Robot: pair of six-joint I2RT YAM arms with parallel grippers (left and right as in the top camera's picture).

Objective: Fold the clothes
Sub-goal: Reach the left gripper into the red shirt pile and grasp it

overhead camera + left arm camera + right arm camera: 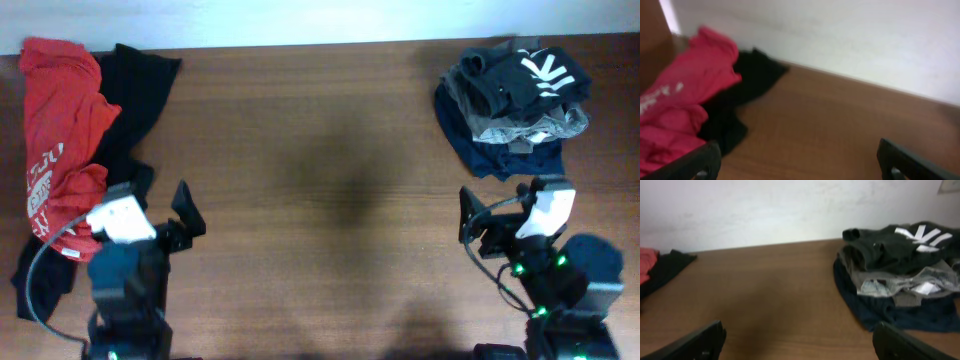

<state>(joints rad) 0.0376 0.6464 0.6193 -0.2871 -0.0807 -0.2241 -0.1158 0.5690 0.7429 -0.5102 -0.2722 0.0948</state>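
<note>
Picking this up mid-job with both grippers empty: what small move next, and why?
Probably reach the open left gripper toward the crumpled orange-red T-shirt: it lies unfolded beside a plain black garment, nearest that arm, with bare brown wooden table alongside.

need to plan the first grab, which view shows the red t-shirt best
The overhead view: the red T-shirt shows almost whole, crumpled far left beside a black garment, white lettering visible. The left wrist view gives a blurred, cropped part of it; the right wrist view only a red sliver at its left edge.

Crumpled orange-red T-shirt lies overlapping a rumpled black garment, far left
</note>
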